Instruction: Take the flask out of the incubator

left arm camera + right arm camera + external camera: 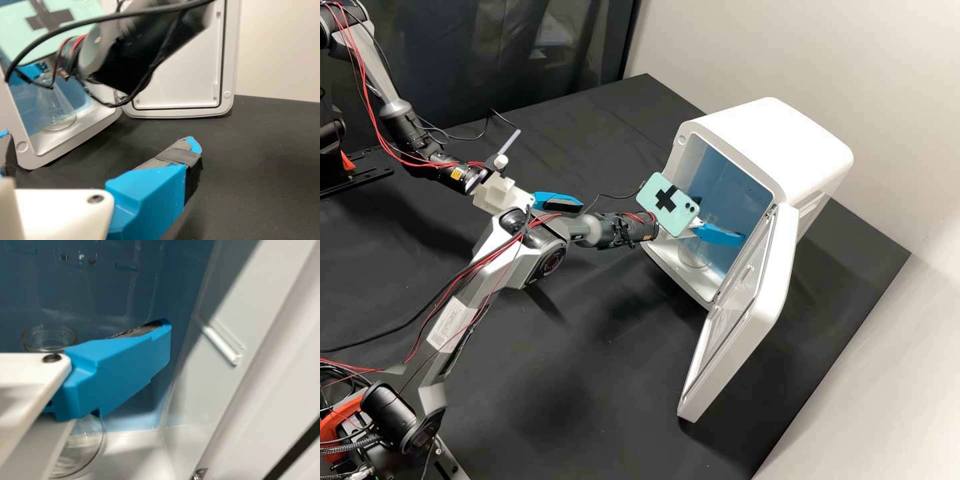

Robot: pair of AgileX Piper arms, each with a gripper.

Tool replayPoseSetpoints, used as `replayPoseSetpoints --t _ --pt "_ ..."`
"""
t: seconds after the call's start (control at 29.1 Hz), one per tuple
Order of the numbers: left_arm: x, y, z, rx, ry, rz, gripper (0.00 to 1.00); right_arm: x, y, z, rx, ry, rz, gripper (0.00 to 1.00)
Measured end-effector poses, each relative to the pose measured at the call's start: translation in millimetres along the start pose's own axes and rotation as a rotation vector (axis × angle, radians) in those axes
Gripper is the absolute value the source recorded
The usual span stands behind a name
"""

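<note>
Flask (695, 253) seen standing on the floor of the open incubator (787, 143), with the right end effector (719, 233) placed inside the chamber.
The right end effector is held just beside the flask's neck; it is spread. The left end effector (568, 201) is held spread above the table (600, 360), well apart from the incubator, whose door (747, 300) is swung wide.

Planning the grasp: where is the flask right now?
In the high view, the flask stands upright inside the open incubator, on its floor, at the bench's right.
</note>
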Motion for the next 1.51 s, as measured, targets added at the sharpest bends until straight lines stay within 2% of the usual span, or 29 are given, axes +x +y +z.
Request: replayPoseSetpoints --t 0.03,0.17,0.24,0.34,0.38,0.52,0.65,0.83,0.96,1.1,1.17,1.38,1.48,1.51 --pt "-0.1 -0.2 0.8 0.001 -0.002 0.0 1.0 2.3 -2.6 -1.4 -0.011 -0.003 -0.007 1.0" --pt "0.1 -0.2 2.9 0.0 -0.007 -0.001 1.0 7.0 -9.9 -3.0 -0.022 -0.019 -0.013 1.0" --pt "0.2 0.0 4.2 0.006 -0.008 0.0 1.0 9.2 -16.0 -4.6 -0.032 -0.025 -0.034 1.0" --pt "1.2 1.8 4.8 0.005 -0.01 0.007 1.0 11.5 -20.5 -5.9 -0.047 -0.034 -0.043 1.0" --pt "1.2 1.8 4.8 0.005 -0.01 0.007 1.0 12.6 -24.7 -6.3 -0.057 -0.037 -0.058 1.0" --pt "1.2 1.8 4.8 0.005 -0.01 0.007 1.0 14.2 -27.4 -6.0 -0.062 -0.053 -0.063 1.0" --pt "1.2 1.8 4.8 0.005 -0.01 0.007 1.0 15.3 -30.5 -4.4 -0.085 -0.057 -0.068 1.0" --pt "1.2 1.8 4.8 0.005 -0.01 0.007 1.0 17.7 -33.6 -2.2 -0.08 -0.084 -0.08 1.0" --pt "1.2 1.8 4.8 0.005 -0.01 0.007 1.0 18.7 -41.4 2.0 -0.085 -0.096 -0.109 1.0" --pt "1.2 1.8 4.8 0.005 -0.01 0.007 1.0 22.7 -44.1 4.0 -0.089 -0.101 -0.111 1.0" --pt "1.2 1.8 4.8 0.005 -0.01 0.007 1.0 25.2 -42.7 5.0 -0.081 -0.106 -0.112 1.0" --pt "1.2 1.8 4.8 0.005 -0.01 0.007 1.0 28.2 -40.4 3.0 -0.102 -0.1 -0.108 1.0" --pt "1.2 1.8 4.8 0.005 -0.01 0.007 1.0 28.5 -39.7 1.9 -0.102 -0.097 -0.109 1.0" --pt "1.2 1.8 4.8 0.005 -0.01 0.007 1.0 28.5 -39.8 1.9 -0.095 -0.097 -0.11 0.0"
